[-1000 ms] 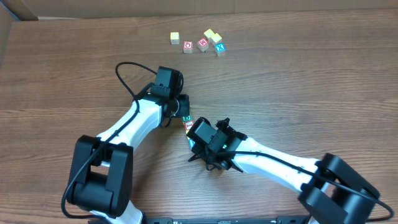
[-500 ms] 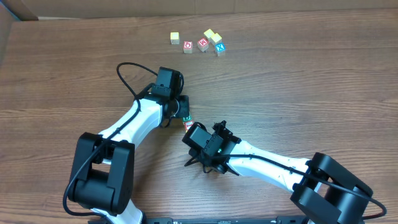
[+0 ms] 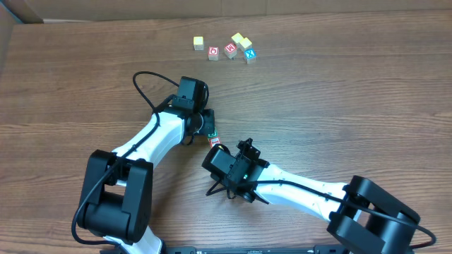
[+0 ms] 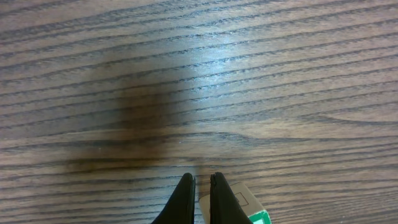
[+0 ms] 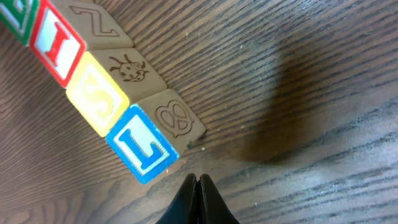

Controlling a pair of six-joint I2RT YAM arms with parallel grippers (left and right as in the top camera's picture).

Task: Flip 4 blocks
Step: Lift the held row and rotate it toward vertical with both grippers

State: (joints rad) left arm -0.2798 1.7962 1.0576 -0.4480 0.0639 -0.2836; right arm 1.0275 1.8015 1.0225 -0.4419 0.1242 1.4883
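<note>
The blocks lie in a diagonal row in the right wrist view: a green-edged corner [image 5: 15, 15], a red I [image 5: 59, 43], a yellow S [image 5: 96, 102] and a blue L [image 5: 142, 146]. My right gripper [image 5: 199, 182] is shut and empty, with its tips just beside the blue L block. From overhead only the row's green [image 3: 212, 133] and red [image 3: 214, 142] end shows, between my left gripper [image 3: 209, 125] and my right gripper [image 3: 214, 154]. In the left wrist view my left gripper [image 4: 200, 180] is shut, with the green-edged block [image 4: 244, 204] right beside its right finger.
Several other small cubes sit at the back of the table: a yellow one [image 3: 198, 43], one with a red ring [image 3: 213, 52], a red-lettered one [image 3: 229, 50], another yellow one [image 3: 240, 40] and a blue X [image 3: 249, 53]. A black cable [image 3: 145, 88] loops behind the left arm.
My right arm has shifted left and slightly toward the front, and now covers more of the block row. The left arm and the cubes at the back have not moved.
</note>
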